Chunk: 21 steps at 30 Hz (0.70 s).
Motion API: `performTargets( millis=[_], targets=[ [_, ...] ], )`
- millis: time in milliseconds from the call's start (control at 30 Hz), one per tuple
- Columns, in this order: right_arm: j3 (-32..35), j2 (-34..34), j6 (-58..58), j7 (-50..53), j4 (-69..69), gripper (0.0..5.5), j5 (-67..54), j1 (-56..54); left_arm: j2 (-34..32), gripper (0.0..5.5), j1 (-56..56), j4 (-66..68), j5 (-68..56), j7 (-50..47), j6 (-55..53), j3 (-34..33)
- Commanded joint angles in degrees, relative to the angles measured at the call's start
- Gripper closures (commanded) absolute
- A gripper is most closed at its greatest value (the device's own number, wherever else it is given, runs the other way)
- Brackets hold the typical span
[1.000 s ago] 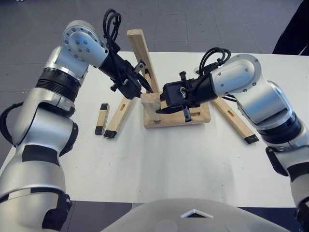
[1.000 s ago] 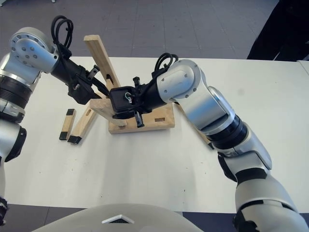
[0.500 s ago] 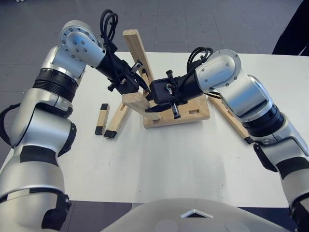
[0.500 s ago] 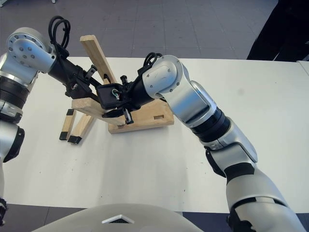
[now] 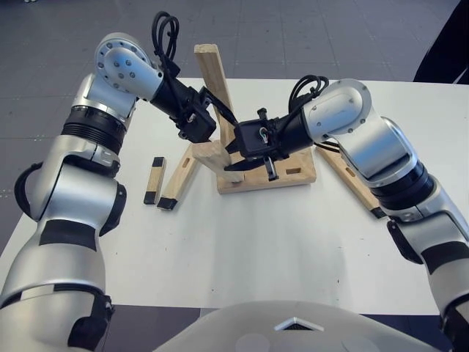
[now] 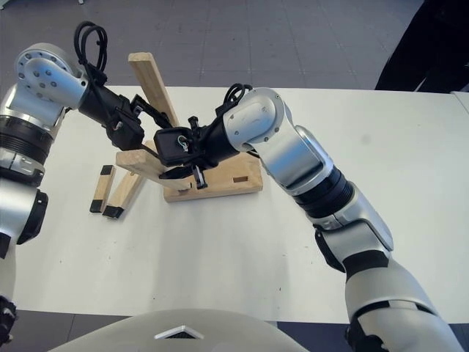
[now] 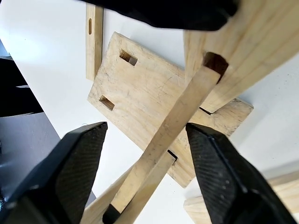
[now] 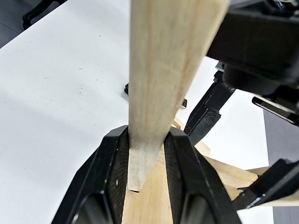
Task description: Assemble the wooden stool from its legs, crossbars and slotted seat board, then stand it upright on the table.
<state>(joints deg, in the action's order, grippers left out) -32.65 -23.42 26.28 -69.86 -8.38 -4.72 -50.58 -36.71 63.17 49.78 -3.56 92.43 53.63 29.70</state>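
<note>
Jaws of the right gripper [image 8: 145, 156] are squeezed tight on a wooden leg [image 8: 163, 70], which is tipped over the near left corner of the seat board [image 5: 297, 173]. Jaws of the left gripper [image 7: 145, 131] are wide apart, one on each side of a thin crossbar [image 7: 177, 121] above the board, not touching it. A standing leg [image 5: 211, 70] leans up from the board's far left part. The board lies flat on the table [image 5: 256, 249]. A loose leg [image 5: 355, 183] lies just right of the board. Another loose leg [image 5: 179, 180] and a short crossbar [image 5: 154, 180] lie left of it.

I think the wood is hard and light and does not bend. Its smooth sides may slip, so hold a leg by its flat sides, near the middle. The thin crossbar could snap if twisted.
</note>
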Motion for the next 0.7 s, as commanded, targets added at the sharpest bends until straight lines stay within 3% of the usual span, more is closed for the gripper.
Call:
performTargets(
  millis=[33, 300, 467, 700],
  targets=[
    [-3.17, 0.52, 0.82, -1.54, 1.41, 4.5, 0.01, 2.66, -0.98, 2.4, 2.65, 1.46, 0.15, -0.29, 1.42, -2.45],
    [-1.2, 1.3, 3.78, -1.72, 3.73, 4.5, -2.72, 1.76, -1.64, 2.4, 2.58, 1.28, -2.02, -1.49, -1.18, -9.38],
    [3.46, 4.84, 11.61, -0.03, 8.4, 4.5, -8.0, -1.0, -3.66, 2.4, -0.33, -2.5, -3.55, -7.28, -11.13, -15.57],
    [8.73, 6.93, 16.87, 4.27, 13.17, 4.5, -10.24, -4.15, -5.54, 2.4, -19.97, -25.15, -6.28, -23.07, -28.03, -24.45]
  ],
)
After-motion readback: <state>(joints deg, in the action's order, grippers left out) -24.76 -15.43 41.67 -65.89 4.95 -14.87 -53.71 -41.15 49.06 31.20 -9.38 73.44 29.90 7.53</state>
